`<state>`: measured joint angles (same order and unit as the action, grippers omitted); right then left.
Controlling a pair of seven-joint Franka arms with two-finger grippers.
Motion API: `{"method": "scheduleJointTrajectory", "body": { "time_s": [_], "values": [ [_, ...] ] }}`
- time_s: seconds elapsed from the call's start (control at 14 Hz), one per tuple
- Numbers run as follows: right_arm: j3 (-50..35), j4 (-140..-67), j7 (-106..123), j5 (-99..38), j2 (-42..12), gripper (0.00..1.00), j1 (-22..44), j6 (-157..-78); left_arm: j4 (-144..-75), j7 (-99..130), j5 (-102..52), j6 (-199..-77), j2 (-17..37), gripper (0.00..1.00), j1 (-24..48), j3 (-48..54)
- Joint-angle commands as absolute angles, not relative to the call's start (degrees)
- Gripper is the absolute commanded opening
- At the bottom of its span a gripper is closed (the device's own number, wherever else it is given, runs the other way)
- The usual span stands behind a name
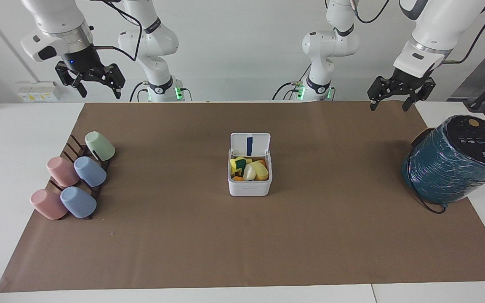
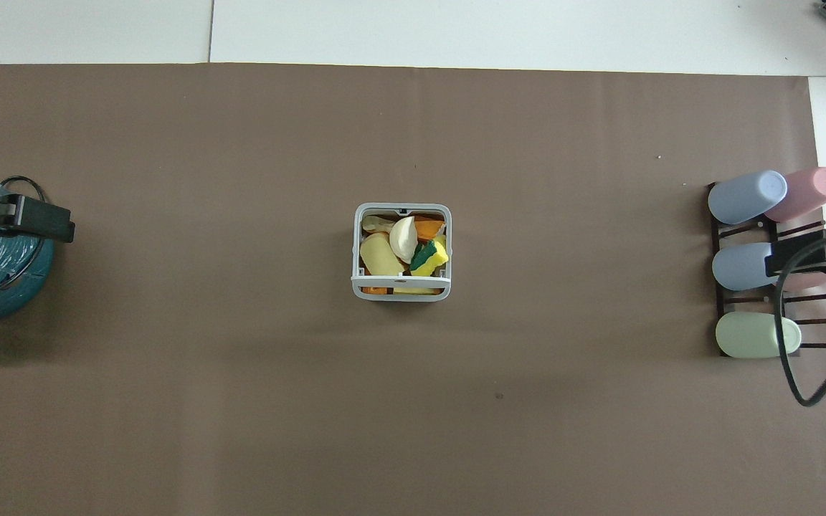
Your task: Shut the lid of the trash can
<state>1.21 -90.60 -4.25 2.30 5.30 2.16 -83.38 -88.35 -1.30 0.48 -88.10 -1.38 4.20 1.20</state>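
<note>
The trash can point(image 1: 249, 187) is a small white box in the middle of the brown mat, filled with yellow, orange and green scraps. Its lid point(image 1: 250, 144) stands open and upright on the side nearer to the robots, its blue strip showing. In the overhead view the trash can point(image 2: 356, 244) shows its open top and the lid point(image 2: 401, 284) is seen edge-on. My left gripper point(image 1: 389, 105) hangs open in the air over the mat's edge at the left arm's end, near the teal cylinder. My right gripper point(image 1: 98, 89) hangs open above the cup rack's end of the table. Both are well away from the can.
A large teal-wrapped cylinder point(image 1: 453, 166) lies at the left arm's end of the table. A dark rack point(image 1: 74, 147) with several pastel cups point(image 1: 90, 171) stands at the right arm's end. A brown mat point(image 1: 331, 235) covers the table.
</note>
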Motion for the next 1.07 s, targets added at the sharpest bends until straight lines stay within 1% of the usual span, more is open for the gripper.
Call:
{"method": "scheduleJointTrajectory", "body": {
  "time_s": [0.0, 0.86, 1.0],
  "values": [
    [1.23, -92.02, -4.75, 0.71, 6.33, 1.00, 2.11, -84.29, -89.91, -1.85, -0.09, -87.89, -2.81, 1.00, 3.78, 1.23],
    [1.23, -92.02, -4.57, 0.44, 6.33, 1.00, 2.11, -84.29, -89.91, -1.85, -0.09, -87.89, -2.90, 1.00, 3.78, 1.23],
    [1.23, -92.02, -4.57, 0.44, 6.33, 1.00, 2.11, -84.29, -89.91, -0.79, -0.09, -88.15, -2.81, 1.00, 4.65, 1.75]
  ]
}}
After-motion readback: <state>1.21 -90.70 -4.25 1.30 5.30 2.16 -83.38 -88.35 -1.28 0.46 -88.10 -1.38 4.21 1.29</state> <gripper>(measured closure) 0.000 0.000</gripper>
